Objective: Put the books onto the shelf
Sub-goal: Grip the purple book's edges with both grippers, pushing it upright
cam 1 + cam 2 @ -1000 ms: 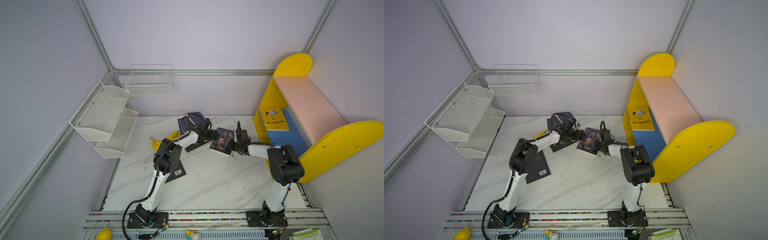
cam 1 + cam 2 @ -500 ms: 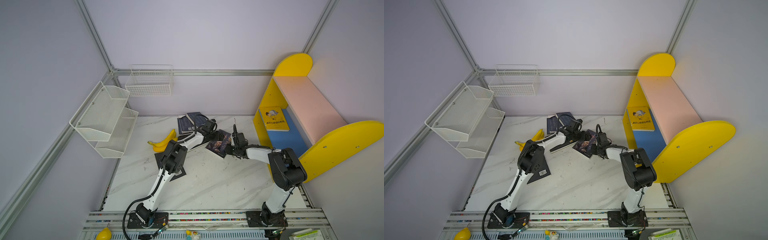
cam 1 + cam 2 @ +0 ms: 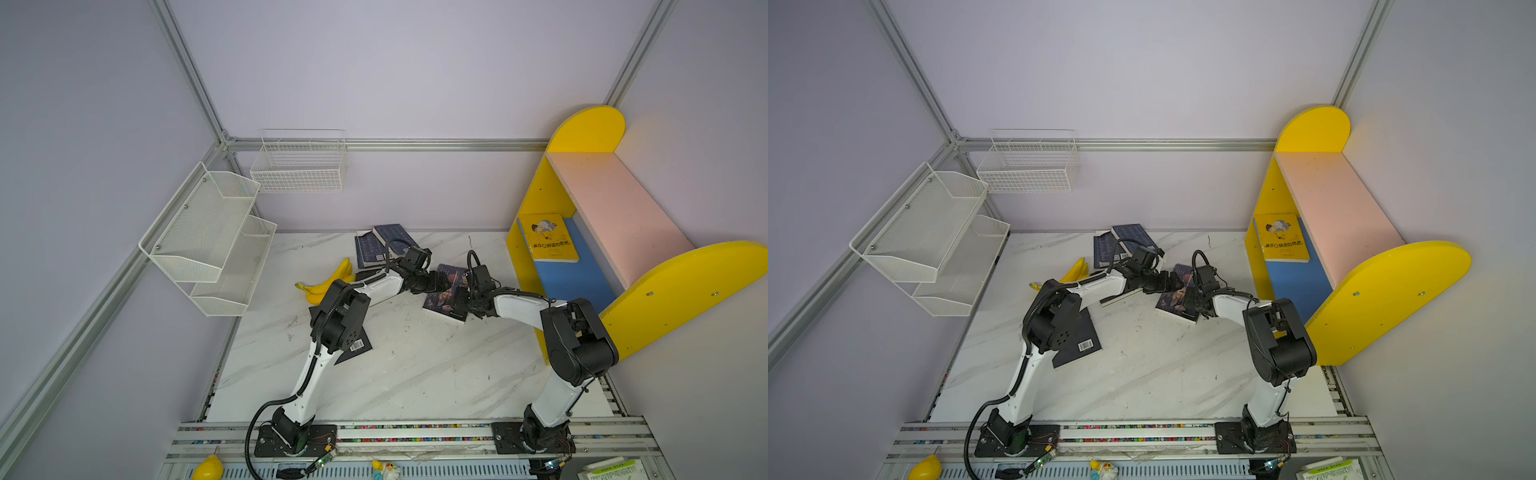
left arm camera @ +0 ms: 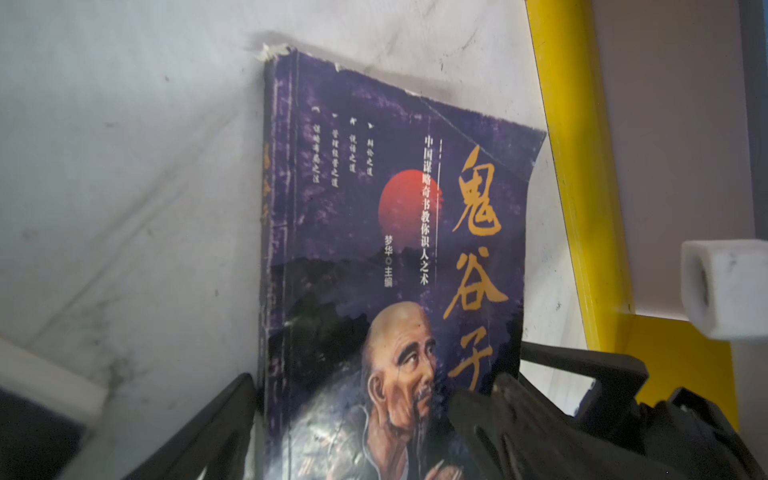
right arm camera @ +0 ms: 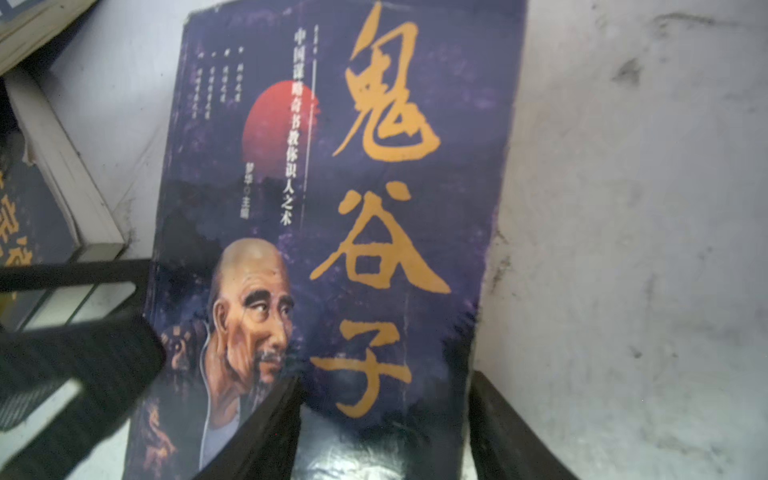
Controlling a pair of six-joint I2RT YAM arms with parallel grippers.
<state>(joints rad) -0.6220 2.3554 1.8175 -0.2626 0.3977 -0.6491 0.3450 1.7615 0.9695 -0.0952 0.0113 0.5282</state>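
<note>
Big picture first: the shelf (image 3: 615, 208) runs along the right side of the desk (image 3: 415, 374), and only the yellow book (image 3: 550, 239) is on it, flat on the blue lower board. The other books, like the navy pair (image 3: 384, 245) at the back, are down on the desk, so I'd call this early days.

The one being worked on is the dark book with the orange title (image 3: 445, 299), on the desk between the two arms, not far from the shelf. The left hand (image 4: 365, 399) is spread wide over its bottom end, gripping nothing that I can see. The right hand (image 5: 384, 399) has its jaws parted too, one finger over the cover and the other just off the long edge, so no pinch.

Next move, I reckon: one hand needs a proper bite on an edge, then lift it and carry it over to the blue board.
</note>
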